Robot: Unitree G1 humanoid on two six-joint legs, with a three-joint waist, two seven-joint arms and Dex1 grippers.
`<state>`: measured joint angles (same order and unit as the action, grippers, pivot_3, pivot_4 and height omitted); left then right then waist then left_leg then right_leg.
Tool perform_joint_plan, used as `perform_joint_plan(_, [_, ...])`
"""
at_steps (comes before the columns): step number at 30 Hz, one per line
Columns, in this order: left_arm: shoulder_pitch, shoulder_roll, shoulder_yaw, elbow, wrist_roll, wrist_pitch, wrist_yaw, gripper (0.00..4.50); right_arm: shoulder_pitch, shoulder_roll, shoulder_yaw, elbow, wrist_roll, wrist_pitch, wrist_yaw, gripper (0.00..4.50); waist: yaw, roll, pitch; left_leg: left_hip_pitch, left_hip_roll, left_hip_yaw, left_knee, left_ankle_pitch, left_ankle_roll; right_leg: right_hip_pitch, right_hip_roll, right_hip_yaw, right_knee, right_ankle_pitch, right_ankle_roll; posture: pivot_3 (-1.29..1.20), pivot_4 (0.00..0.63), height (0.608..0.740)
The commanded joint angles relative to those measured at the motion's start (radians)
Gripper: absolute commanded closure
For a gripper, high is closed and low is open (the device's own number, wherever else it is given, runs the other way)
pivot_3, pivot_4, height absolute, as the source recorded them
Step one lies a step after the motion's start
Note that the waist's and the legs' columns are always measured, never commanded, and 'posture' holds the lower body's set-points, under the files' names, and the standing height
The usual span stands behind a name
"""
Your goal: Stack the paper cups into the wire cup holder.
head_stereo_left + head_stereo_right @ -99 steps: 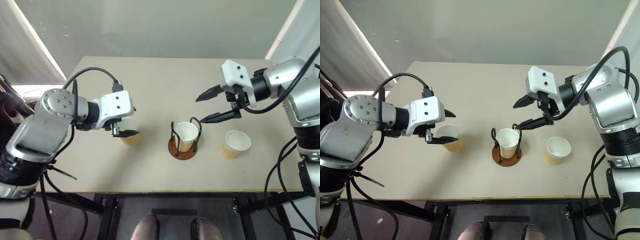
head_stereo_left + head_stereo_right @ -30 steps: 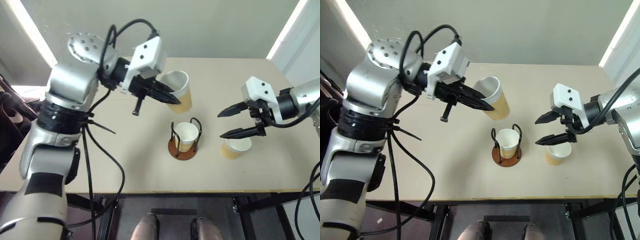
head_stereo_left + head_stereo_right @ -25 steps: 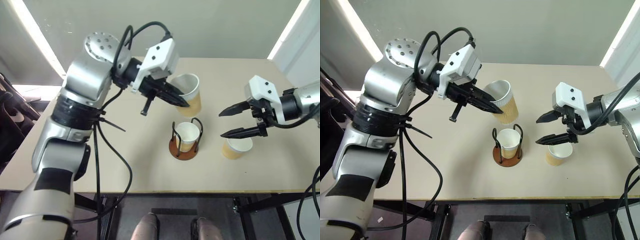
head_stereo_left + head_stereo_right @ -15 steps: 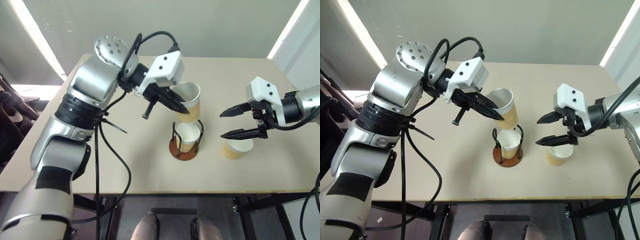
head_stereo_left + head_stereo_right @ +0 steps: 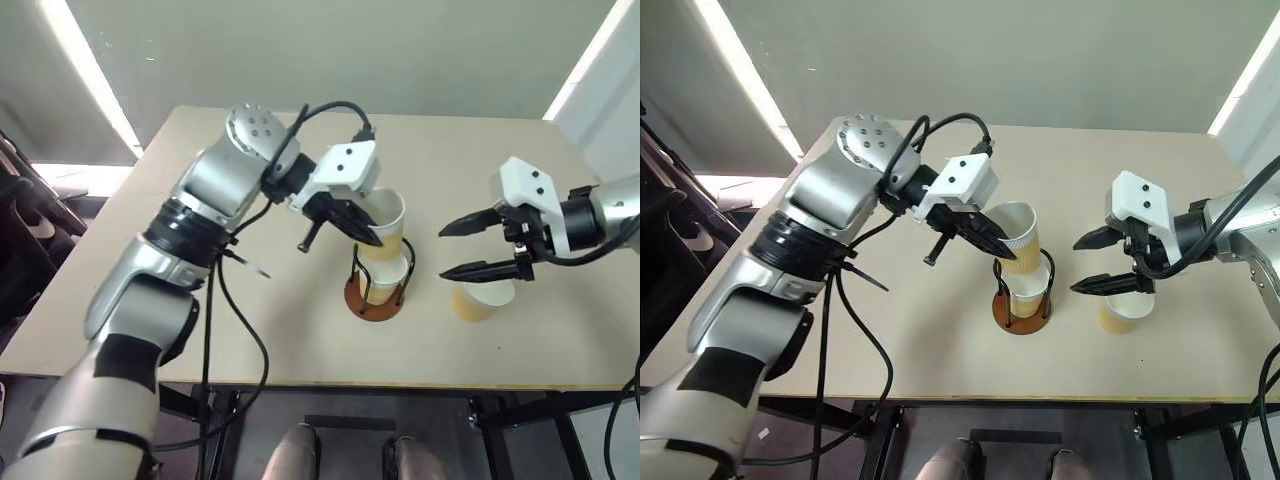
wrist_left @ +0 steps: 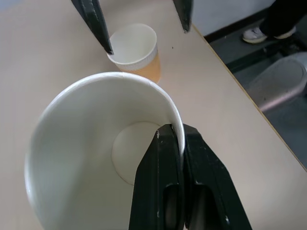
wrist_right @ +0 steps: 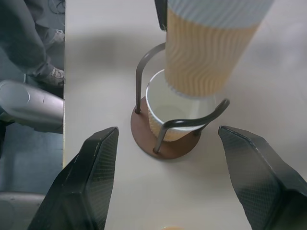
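Three tan ribbed paper cups (image 5: 384, 228): one seated in the black wire cup holder with brown disc base (image 5: 376, 290), one pinched by its rim in the left gripper (image 6: 178, 143) jaws, bottom just entering the seated cup, third on the beige surface (image 5: 250, 330) under the right gripper (image 5: 478, 247), jaws spread, grasping nothing. Step: nesting second cup; next likely lower straight, then release

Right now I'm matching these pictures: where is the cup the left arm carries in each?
Left eye: held cup at centre, just above the wire cup holder.
Right eye: centre, same spot.
Left wrist: closest, rim pinched in the jaws.
Right wrist: ribbed side, over the holder.
Landmark: the holder's brown base.
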<state>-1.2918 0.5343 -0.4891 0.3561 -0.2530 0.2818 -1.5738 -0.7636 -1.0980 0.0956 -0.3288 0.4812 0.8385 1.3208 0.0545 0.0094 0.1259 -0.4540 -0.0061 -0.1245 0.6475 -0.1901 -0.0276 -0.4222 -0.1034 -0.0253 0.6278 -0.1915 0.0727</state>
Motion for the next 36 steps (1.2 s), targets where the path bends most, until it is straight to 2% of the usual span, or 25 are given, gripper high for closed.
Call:
perform_joint_plan(1, [-0.033, -0.012, 0.029, -0.003, 0.006, -0.022, -0.040, 4.46, 0.002, -0.028, -0.059, -0.037, 0.025, 0.007, -0.012, 1.04, 0.001, 0.000, 0.000, 0.000, 0.000, 0.000, 0.000, 0.000, 0.000, 0.000, 0.000, 0.000, 0.000, 0.000, 0.000, 0.00, 0.150, 0.740])
perform_joint_plan(10, [-0.033, 0.016, -0.036, -0.032, -0.008, -0.044, -0.041, 4.46, 0.034, -0.055, -0.090, -0.053, 0.049, 0.012, -0.022, 1.04, 0.001, 0.000, 0.000, 0.000, 0.000, 0.001, 0.000, 0.000, 0.000, 0.000, 0.000, 0.001, -0.001, 0.001, 0.001, 0.00, 0.150, 0.740])
perform_joint_plan(25, [-0.022, 0.045, -0.104, -0.066, -0.016, -0.049, -0.041, 4.46, 0.023, -0.049, -0.060, -0.035, 0.039, -0.009, -0.027, 1.04, 0.001, 0.000, 0.000, 0.000, 0.000, 0.002, 0.001, -0.001, 0.001, 0.000, 0.000, 0.002, -0.001, 0.001, 0.003, 0.00, 0.150, 0.740])
perform_joint_plan(28, [-0.021, 0.047, -0.115, -0.053, 0.005, -0.074, -0.041, 3.90, 0.024, -0.048, -0.057, -0.039, 0.037, -0.010, -0.031, 1.04, 0.001, 0.000, 0.000, 0.000, 0.000, 0.002, 0.001, -0.001, 0.001, 0.000, 0.000, 0.002, 0.000, 0.001, 0.003, 0.00, 0.150, 0.740])
perform_joint_plan(36, [-0.012, 0.011, -0.060, -0.022, 0.044, -0.090, -0.036, 1.12, 0.033, -0.049, -0.052, -0.044, 0.024, -0.024, -0.041, 1.04, 0.001, 0.000, 0.000, 0.000, 0.000, 0.002, 0.001, -0.001, 0.002, 0.000, 0.000, 0.002, -0.001, 0.001, 0.003, 0.00, 0.150, 0.740])
